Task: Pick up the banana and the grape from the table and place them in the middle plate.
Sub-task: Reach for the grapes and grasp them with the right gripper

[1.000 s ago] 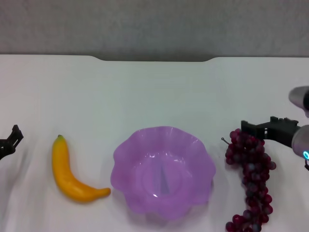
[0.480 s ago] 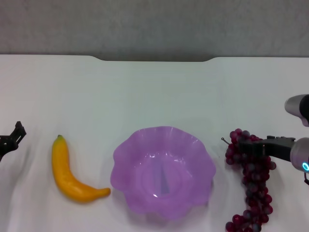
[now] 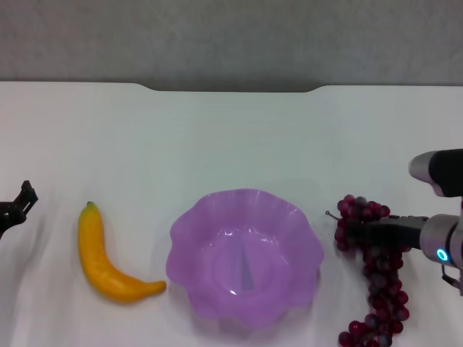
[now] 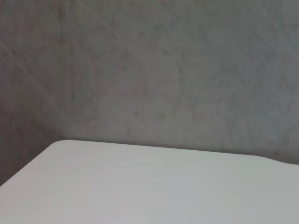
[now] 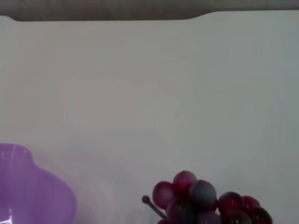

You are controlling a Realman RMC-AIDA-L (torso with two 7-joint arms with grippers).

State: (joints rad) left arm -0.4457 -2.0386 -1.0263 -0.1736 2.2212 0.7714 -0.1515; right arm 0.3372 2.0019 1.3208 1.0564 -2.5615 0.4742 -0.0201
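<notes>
The banana lies on the white table, left of the purple scalloped middle plate, which is empty. The grape bunch lies right of the plate. My right gripper is open and sits low over the top of the bunch, its dark fingers across the upper grapes. The right wrist view shows the top of the bunch with its stem, and the plate's rim. My left gripper is at the table's left edge, well left of the banana.
The table's notched far edge runs along a grey wall. The left wrist view shows only a table corner and the wall. Bare white table lies beyond the plate.
My right gripper has come down and to the left onto the top of the grape bunch, and the bunch's top has shifted slightly left. My left gripper has edged a little right.
</notes>
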